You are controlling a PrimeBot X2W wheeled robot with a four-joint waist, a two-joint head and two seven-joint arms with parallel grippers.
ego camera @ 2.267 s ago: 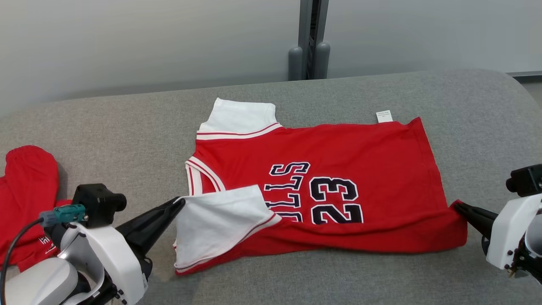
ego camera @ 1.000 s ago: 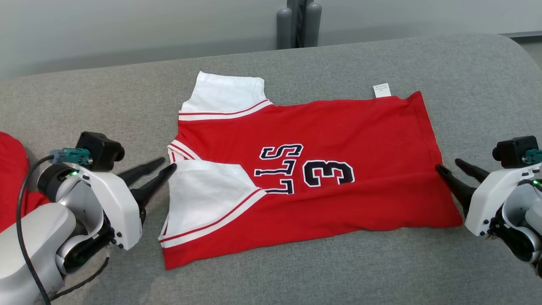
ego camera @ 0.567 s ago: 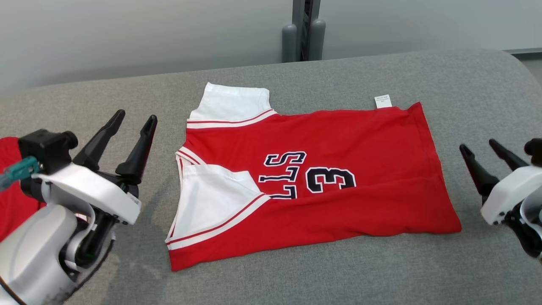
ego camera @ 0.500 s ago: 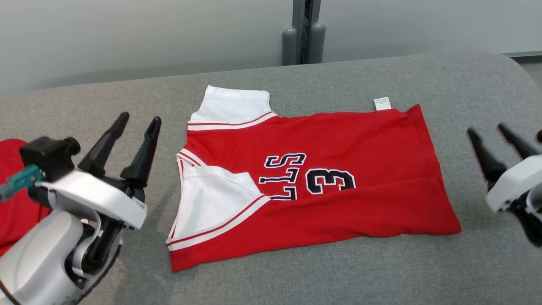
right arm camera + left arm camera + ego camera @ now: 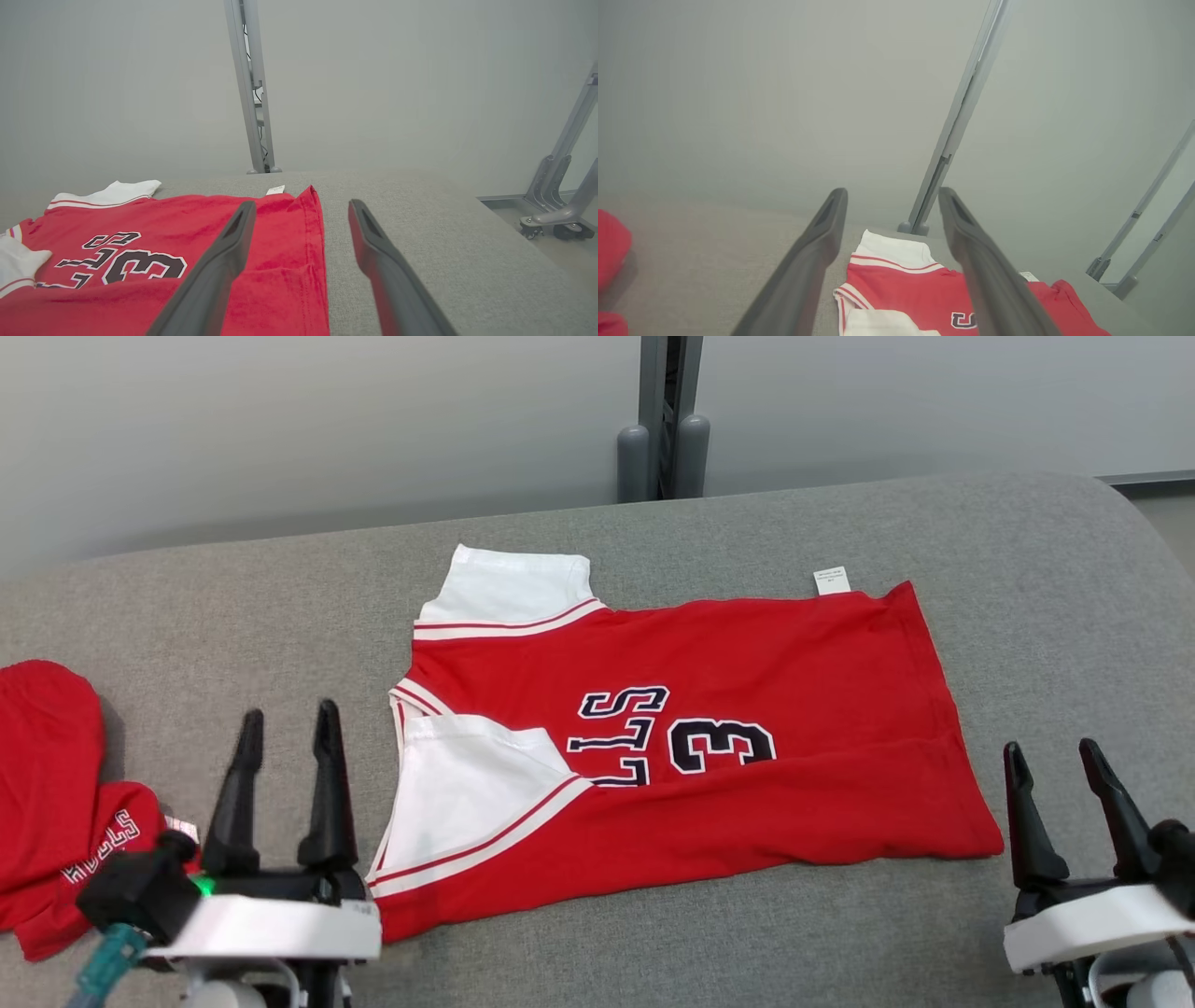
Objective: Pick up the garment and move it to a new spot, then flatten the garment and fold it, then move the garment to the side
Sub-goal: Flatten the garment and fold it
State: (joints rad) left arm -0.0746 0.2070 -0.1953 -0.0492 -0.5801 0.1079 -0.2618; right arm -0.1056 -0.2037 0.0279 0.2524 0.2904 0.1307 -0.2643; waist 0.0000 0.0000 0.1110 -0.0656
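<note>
The garment (image 5: 747,663) is a red jersey with white sleeves and dark lettering, lying flat across the grey cushion, its near long edge folded over the lettering. It also lies in the left wrist view (image 5: 901,289) and the right wrist view (image 5: 140,219). My left gripper (image 5: 288,726) stands open at the lower left, fingers pointing up, clear of the jersey's near sleeve (image 5: 467,793). My right gripper (image 5: 1052,753) stands open at the lower right, just off the jersey's hem corner. Neither holds anything.
A second red garment (image 5: 56,784) lies bunched at the cushion's left edge, beside my left gripper. The grey cushion (image 5: 1027,579) rounds off at the right. A grey post (image 5: 663,420) rises behind it, and metal frame legs (image 5: 556,196) stand on the floor to the right.
Both grippers let go of the folded edge, opened wide and drew back toward the near side. The jersey's near edge now lies folded over part of the number. The head camera shifted.
</note>
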